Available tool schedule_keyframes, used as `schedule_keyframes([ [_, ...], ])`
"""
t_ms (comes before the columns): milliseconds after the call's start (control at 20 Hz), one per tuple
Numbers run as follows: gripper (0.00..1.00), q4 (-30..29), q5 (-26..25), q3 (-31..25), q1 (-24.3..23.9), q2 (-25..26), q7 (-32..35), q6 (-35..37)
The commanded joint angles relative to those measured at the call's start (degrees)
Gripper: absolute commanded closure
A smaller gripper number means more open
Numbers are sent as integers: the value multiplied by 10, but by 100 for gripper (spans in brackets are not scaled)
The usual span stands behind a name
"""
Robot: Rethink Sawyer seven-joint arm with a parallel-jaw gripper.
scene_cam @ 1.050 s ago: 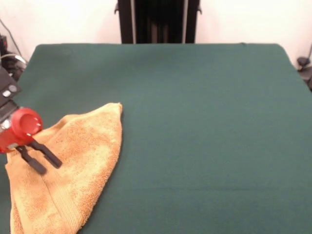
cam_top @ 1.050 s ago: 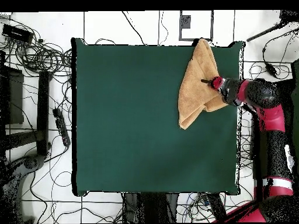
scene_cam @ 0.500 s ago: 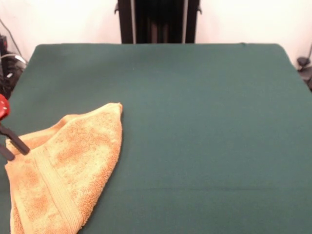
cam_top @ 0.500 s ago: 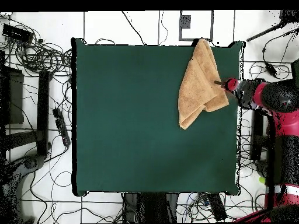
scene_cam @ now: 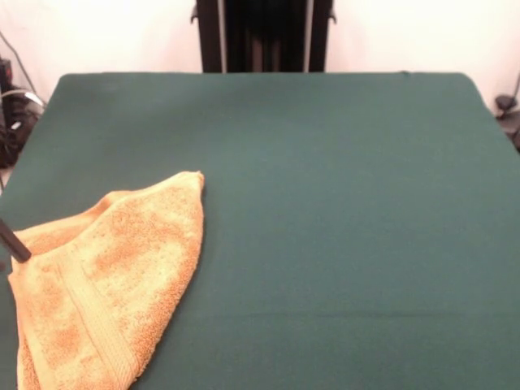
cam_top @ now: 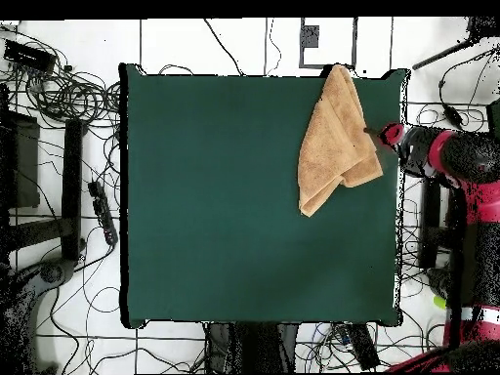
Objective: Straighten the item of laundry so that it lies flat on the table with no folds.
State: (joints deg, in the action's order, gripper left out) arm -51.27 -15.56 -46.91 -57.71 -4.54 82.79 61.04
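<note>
A folded orange towel (scene_cam: 110,284) lies bunched at a corner of the green worktop (scene_cam: 341,203). The robot's gripper (cam_top: 371,134) hovers at the towel's edge; it is open and grips nothing. No legible writing shows.

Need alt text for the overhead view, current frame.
A folded orange towel lies at the top right corner of the green table, not flat. The red and black arm's gripper sits at the table's right edge beside the towel. Cables cover the floor around the table.
</note>
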Motion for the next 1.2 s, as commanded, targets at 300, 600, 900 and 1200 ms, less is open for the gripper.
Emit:
schedule_keyframes([
  [300, 0, 73, -21, -9, 59, 139, -163, -46],
  [600, 0, 65, -19, -11, 51, 156, -182, -61],
  [900, 0, 61, -23, -8, 46, 153, -205, -55],
  [1200, 0, 64, -20, -11, 44, 155, -215, -44],
])
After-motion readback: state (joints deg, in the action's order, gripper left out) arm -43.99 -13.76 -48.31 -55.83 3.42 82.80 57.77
